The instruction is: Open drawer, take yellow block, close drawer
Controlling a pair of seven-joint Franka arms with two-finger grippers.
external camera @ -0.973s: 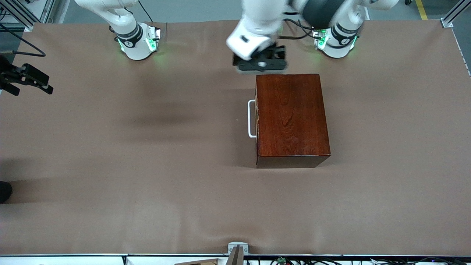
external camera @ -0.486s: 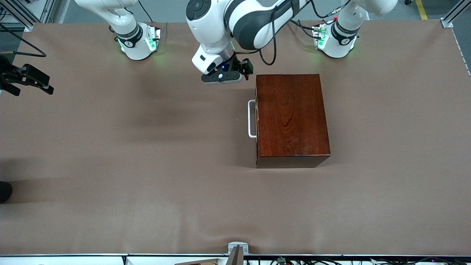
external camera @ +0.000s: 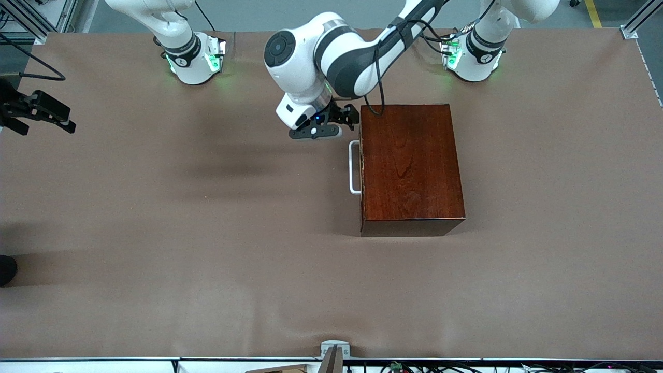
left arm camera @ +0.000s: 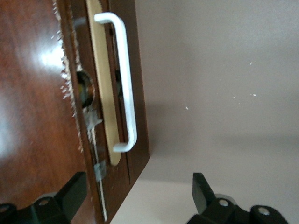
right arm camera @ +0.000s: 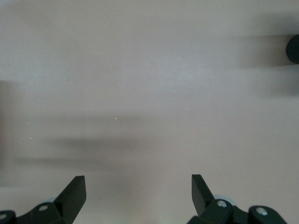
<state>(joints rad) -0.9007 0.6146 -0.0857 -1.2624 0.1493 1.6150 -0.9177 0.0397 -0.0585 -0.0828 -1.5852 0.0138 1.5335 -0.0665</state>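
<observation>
A: Why is the left gripper (external camera: pixel 322 128) over the table (external camera: pixel 207 233) beside the drawer (left arm camera: pixel 105 93)?
B: To line its spread, empty fingers (left arm camera: pixel 70 193) with the white handle (external camera: pixel 354 167); the drawer's shut, so the yellow block isn't visible.
A: And the right gripper (right arm camera: pixel 138 196)?
B: Waiting at its table end, fingers apart, holding nothing

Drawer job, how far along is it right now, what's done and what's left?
Nothing is done yet: the drawer is shut in the box, and no yellow block is in view. In hand: the left claw, open, is beside the box near the handle but not on it. The right claw waits open over bare table at the right arm's end. Left: pull the drawer, take the block, close the drawer.
</observation>
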